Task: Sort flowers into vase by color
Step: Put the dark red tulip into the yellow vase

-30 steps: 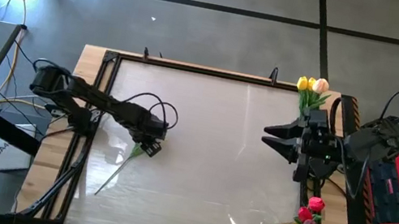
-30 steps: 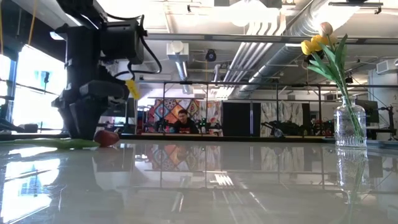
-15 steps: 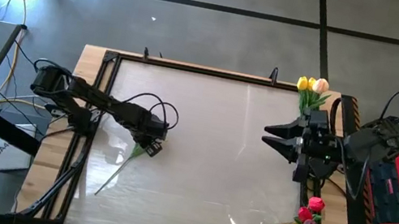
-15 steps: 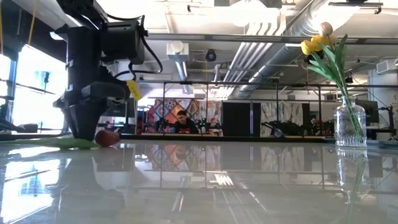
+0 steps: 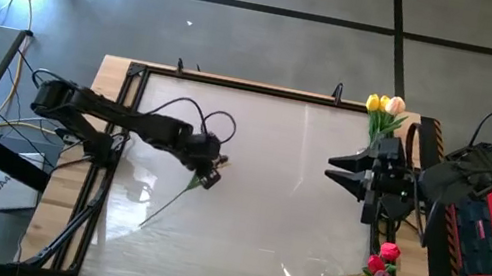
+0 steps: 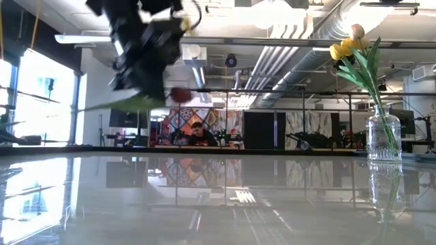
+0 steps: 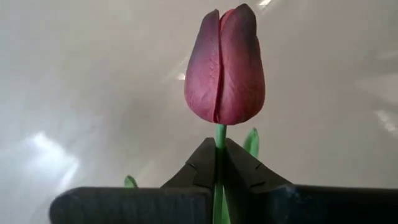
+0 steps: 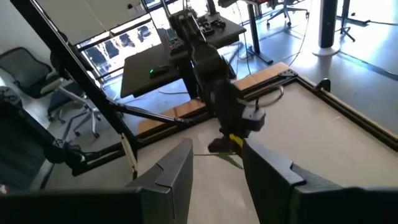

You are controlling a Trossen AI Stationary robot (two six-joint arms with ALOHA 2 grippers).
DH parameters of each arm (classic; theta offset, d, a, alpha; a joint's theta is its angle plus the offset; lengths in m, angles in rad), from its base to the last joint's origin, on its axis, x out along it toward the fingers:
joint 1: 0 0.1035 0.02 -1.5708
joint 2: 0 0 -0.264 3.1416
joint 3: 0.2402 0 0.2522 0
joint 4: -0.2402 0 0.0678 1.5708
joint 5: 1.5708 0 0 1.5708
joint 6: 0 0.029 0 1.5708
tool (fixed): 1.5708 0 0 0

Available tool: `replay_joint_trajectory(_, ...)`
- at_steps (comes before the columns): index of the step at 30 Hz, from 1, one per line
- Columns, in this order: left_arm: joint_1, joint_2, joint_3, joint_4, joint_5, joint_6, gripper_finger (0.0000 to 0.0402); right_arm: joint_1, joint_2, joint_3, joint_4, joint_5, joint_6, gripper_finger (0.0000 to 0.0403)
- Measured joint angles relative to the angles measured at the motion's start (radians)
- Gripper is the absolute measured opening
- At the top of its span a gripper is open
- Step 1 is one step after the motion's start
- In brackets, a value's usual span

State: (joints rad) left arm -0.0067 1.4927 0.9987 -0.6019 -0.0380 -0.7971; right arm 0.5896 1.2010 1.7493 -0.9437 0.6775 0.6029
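We see the left end effector (image 5: 206, 174) clamped on the thin green stem just below the head of a dark maroon tulip (image 7: 225, 67), holding it raised above the desk (image 5: 262, 161), left of the desk's middle, its stem trailing down toward the near left. The right end effector (image 5: 334, 171) hovers over the desk's right side, fingers apart and empty. Behind it a clear vase (image 6: 383, 133) holds yellow and peach tulips (image 5: 386, 106); near the desk's front right corner stand red-pink tulips (image 5: 385, 262).

Glossy reflective table (image 5: 259, 181), clear glass vase (image 6: 383, 136), smooth matt maroon tulip (image 7: 225, 65), wooden table frame (image 5: 107, 93)
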Motion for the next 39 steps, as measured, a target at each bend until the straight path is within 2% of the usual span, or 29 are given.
replay_joint_trajectory(7,0.0,-0.009,0.198,0.059,-0.012,0.131,0.0001,0.0,0.0,0.0,-0.01,-0.051,0.003,0.0128)
replay_joint_trajectory(13,0.0,-0.009,0.332,0.253,-0.011,0.232,0.0001,0.0,0.0,0.0,-0.01,-0.042,0.023,0.0128)
replay_joint_trajectory(17,0.0,-0.01,0.393,0.444,-0.011,0.309,0.0001,0.0,0.003,0.0,-0.01,-0.004,0.029,0.0131)
replay_joint_trajectory(21,0.0,-0.01,0.412,0.661,0.005,0.362,0.0001,-0.001,0.022,0.0,-0.009,0.029,0.028,0.0144)
replay_joint_trajectory(25,-0.005,-0.002,0.412,0.822,0.007,0.4,0.0001,-0.003,0.062,0.0,-0.009,0.06,0.016,0.018)
replay_joint_trajectory(32,-0.018,0.039,0.411,1.001,0.01,0.432,0.0,-0.056,0.126,0.0,-0.002,0.071,-0.038,0.0246)
replay_joint_trajectory(35,-0.023,0.054,0.411,1.049,0.009,0.432,0.0,-0.093,0.15,0.0,-0.002,0.062,-0.028,0.0253)
replay_joint_trajectory(39,-0.023,0.06,0.411,1.072,0.009,0.432,0.0,-0.143,0.178,0.0,0.007,0.001,-0.037,0.0255)
